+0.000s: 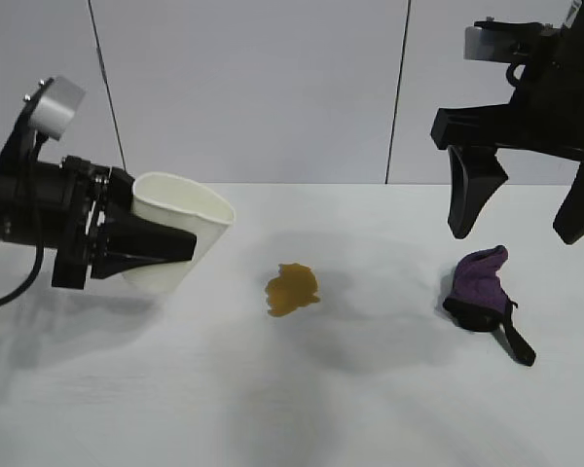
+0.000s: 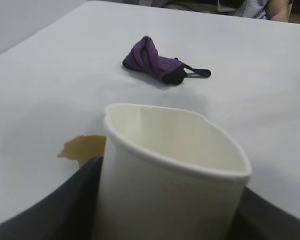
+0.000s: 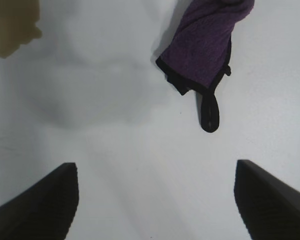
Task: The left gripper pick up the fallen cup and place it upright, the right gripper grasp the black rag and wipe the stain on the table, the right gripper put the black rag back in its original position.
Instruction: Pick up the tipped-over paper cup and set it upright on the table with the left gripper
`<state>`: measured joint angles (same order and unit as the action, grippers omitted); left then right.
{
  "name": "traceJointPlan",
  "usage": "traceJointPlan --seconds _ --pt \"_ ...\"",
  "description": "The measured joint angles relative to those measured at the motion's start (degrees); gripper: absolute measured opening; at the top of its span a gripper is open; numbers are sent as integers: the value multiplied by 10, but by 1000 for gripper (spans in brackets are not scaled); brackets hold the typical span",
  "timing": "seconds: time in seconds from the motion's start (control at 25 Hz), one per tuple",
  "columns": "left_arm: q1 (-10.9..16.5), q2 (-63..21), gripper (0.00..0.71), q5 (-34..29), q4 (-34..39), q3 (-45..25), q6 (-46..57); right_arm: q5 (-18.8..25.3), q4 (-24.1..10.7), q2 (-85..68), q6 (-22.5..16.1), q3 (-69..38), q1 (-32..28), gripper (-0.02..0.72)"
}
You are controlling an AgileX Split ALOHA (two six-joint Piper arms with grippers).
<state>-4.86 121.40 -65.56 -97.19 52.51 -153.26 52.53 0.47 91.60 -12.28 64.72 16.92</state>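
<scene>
Here the cup (image 1: 178, 233) is held off the desk (image 1: 302, 389) at the left side of the exterior view, clamped in the left gripper (image 1: 161, 255). Its long axis is tilted: the open mouth points up and toward the right arm's side, the base points down and back toward the left arm. The rolled rim is squeezed out of round, which shows plainly in the left wrist view, where the cup (image 2: 170, 180) fills the foreground between the two dark fingers (image 2: 65, 205) pressing on its wall.

Just beyond the cup's mouth, toward the middle of the desk, lies the stain (image 1: 292, 289), a yellowish-brown blotch apart from the cup. In the left wrist view the stain (image 2: 82, 149) shows partly behind the cup's side.

Farther to the right lies the black rag (image 1: 482, 287), a purple bundle with a black edge; its strap tail runs out toward the near right corner. It is well apart from the stain.

The right gripper (image 1: 521, 229) hangs above the rag, fingers spread wide and holding nothing. In the right wrist view its two fingertips (image 3: 45, 200) frame bare desk, with the rag (image 3: 207, 45) beyond them.
</scene>
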Motion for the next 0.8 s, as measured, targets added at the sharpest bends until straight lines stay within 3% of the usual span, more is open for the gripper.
traceJointPlan --seconds 0.64,0.72,0.8 --pt "0 66 401 1 -7 0 -60 0 0 0 0 0 0 589" --pt "0 66 451 1 -7 0 -60 0 0 0 0 0 0 589" --pt "0 66 564 1 -8 0 -61 0 0 0 0 0 0 589"
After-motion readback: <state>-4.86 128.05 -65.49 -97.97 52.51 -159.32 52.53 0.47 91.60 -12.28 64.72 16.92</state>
